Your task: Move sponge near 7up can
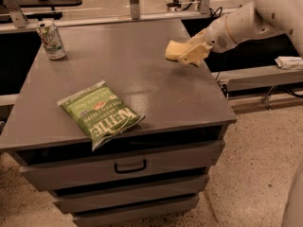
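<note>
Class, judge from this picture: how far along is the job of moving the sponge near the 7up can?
Done: the pincer grips the sponge, raised above the right side of the table. In hand: the carry, which looks barely begun. Left: cross to the 7up can at the far left corner, passing behind the chip bag, and set it down.

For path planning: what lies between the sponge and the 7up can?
Camera view: only bare tabletop; the chip bag lies off that line, nearer the front. The gripper grips the sponge by the right edge.
</note>
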You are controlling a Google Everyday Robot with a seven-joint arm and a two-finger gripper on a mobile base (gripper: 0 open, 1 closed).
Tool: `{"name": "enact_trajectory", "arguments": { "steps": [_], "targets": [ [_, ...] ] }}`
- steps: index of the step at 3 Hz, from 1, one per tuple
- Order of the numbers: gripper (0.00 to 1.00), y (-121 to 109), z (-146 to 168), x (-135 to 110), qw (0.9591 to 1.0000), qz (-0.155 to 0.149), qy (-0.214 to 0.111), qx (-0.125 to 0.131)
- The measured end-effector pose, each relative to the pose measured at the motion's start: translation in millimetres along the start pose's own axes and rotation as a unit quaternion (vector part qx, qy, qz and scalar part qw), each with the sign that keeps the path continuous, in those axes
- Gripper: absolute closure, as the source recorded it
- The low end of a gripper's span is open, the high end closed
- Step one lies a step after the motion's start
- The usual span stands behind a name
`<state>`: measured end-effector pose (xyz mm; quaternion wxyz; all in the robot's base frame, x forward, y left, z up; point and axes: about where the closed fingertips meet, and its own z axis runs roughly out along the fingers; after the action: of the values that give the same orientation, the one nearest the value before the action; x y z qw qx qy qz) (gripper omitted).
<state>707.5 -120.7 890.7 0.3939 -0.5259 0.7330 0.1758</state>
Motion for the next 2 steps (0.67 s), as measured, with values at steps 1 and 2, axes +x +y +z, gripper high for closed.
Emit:
{"name": "enact_trajectory", "arguments": {
  "steps": [1,2],
  "targets": [
    [1.0,1.1,1.7,-1.3,1.0,-0.001,0.0,-0.002],
    [1.0,1.2,1.8,-1.3,1.0,-0.001,0.0,-0.002]
  ]
}}
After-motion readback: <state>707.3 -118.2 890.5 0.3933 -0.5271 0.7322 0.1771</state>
